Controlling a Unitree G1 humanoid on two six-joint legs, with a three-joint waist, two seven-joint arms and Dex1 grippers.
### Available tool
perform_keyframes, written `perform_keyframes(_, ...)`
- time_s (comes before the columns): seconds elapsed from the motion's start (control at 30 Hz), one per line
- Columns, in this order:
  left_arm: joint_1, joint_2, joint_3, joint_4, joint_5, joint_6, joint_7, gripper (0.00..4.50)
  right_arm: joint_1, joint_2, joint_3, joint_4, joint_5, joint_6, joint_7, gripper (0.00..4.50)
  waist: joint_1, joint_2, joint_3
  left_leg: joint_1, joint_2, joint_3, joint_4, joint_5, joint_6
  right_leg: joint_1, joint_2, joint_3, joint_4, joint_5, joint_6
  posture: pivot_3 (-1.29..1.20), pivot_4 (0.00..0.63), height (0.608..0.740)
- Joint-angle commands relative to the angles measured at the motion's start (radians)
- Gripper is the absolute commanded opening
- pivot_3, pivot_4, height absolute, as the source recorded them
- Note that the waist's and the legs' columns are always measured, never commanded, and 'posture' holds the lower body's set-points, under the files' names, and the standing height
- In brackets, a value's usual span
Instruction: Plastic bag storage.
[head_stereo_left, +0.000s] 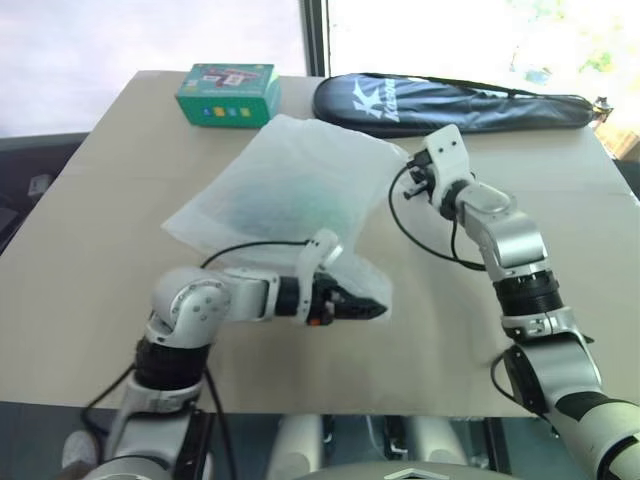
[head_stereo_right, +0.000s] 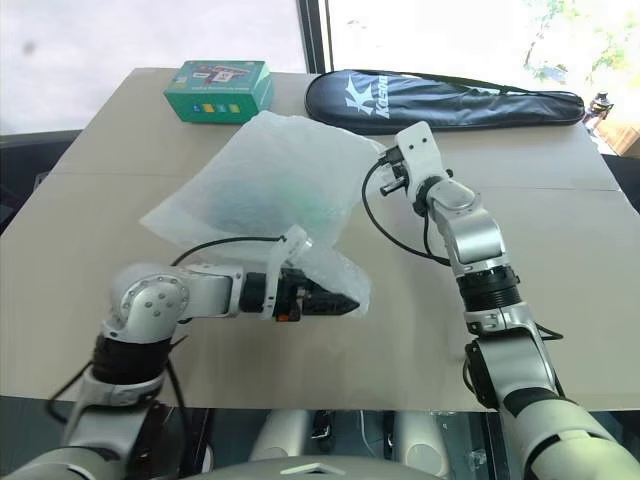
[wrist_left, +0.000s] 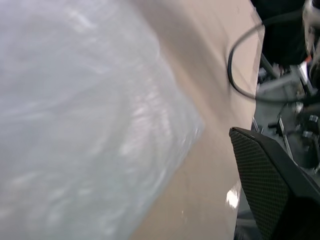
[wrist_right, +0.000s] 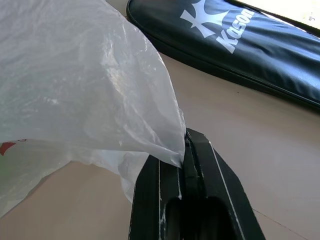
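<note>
At about six o'clock the left tool (head_stereo_left: 375, 312) lies against the near edge of the plastic bag (head_stereo_left: 285, 185), fingers parted, gripping nothing that I can see. The bag spreads mid-counter (head_stereo_left: 90, 280), translucent white and crinkled, still broad and loose, so folding looks barely begun. Toward two o'clock the right tool (wrist_right: 186, 150) pinches its far corner, lifted, before the black racket cover (head_stereo_left: 460, 100).
</note>
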Motion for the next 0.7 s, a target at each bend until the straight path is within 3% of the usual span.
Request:
perform_keyframes(0.03, -0.059, -0.175, 0.172, 0.059, -0.046, 0.099, 0.183, 3.34, -0.01, 0.007, 0.001, -0.052, -0.003, 0.004, -0.01, 0.0, 0.001, 0.0, 0.0, 0.0, 0.0, 0.0, 0.0, 0.0, 0.0, 0.0, 0.0, 0.0, 0.0, 0.0, 0.0, 0.0, 0.15, 0.74)
perform_keyframes(0.17, -0.085, -0.357, 0.286, 0.104, -0.018, 0.147, 0.378, 3.34, -0.01, 0.013, 0.002, -0.052, -0.003, 0.007, -0.014, 0.0, 0.002, 0.0, 0.0, 0.0, -0.001, 0.0, 0.001, 0.0, 0.0, 0.001, 0.0, 0.0, 0.0, 0.0, 0.0, 0.0, 0.15, 0.74)
perform_keyframes(0.27, -0.085, -0.396, 0.33, 0.121, -0.05, 0.147, 0.44, 2.19, -0.011, 0.017, -0.004, -0.046, 0.001, 0.009, -0.015, 0.0, 0.0, 0.0, 0.0, 0.0, 0.0, 0.0, 0.001, 0.0, 0.0, 0.0, 0.0, 0.0, 0.0, 0.0, 0.0, 0.0, 0.15, 0.74)
perform_keyframes(0.4, -0.084, -0.441, 0.455, 0.084, -0.11, 0.136, 0.482, 0.26, -0.015, 0.014, -0.019, -0.028, 0.012, 0.003, -0.011, 0.0, 0.0, 0.0, 0.0, 0.0, 0.0, 0.0, 0.001, 0.0, 0.0, 0.0, 0.0, 0.0, 0.0, 0.0, 0.0, 0.0, 0.15, 0.74)
perform_keyframes(0.47, -0.074, -0.449, 0.497, 0.057, -0.158, 0.116, 0.499, 0.04, -0.021, 0.017, -0.033, -0.019, 0.023, 0.002, -0.011, 0.0, 0.001, 0.0, 0.0, 0.0, 0.0, 0.0, 0.001, 0.0, 0.0, 0.0, 0.0, 0.0, 0.0, 0.0, 0.0, 0.0, 0.15, 0.74)
perform_keyframes(0.57, -0.034, -0.423, 0.554, 0.018, -0.384, 0.048, 0.54, 0.04, -0.042, 0.028, -0.079, -0.009, 0.07, 0.011, -0.007, 0.0, 0.002, 0.0, 0.0, 0.0, 0.0, 0.0, 0.001, 0.0, 0.0, 0.0, -0.001, 0.0, 0.0, 0.0, 0.0, 0.0, 0.15, 0.74)
perform_keyframes(0.63, 0.031, -0.302, 0.527, -0.018, -0.72, -0.106, 0.577, 0.04, -0.069, 0.051, -0.149, -0.017, 0.155, 0.055, 0.006, 0.0, -0.006, 0.0, 0.0, 0.0, 0.0, 0.0, 0.0, 0.0, 0.0, 0.0, -0.001, 0.0, 0.0, 0.0, 0.0, 0.0, 0.15, 0.74)
perform_keyframes(0.7, 0.052, -0.207, 0.523, -0.046, -0.917, -0.266, 0.577, 0.04, -0.099, 0.076, -0.231, -0.041, 0.269, 0.129, 0.026, 0.0, -0.006, 0.0, 0.0, 0.0, 0.002, 0.0, 0.0, 0.0, -0.001, 0.0, 0.0, 0.0, 0.0, 0.0, 0.0, 0.0, 0.15, 0.74)
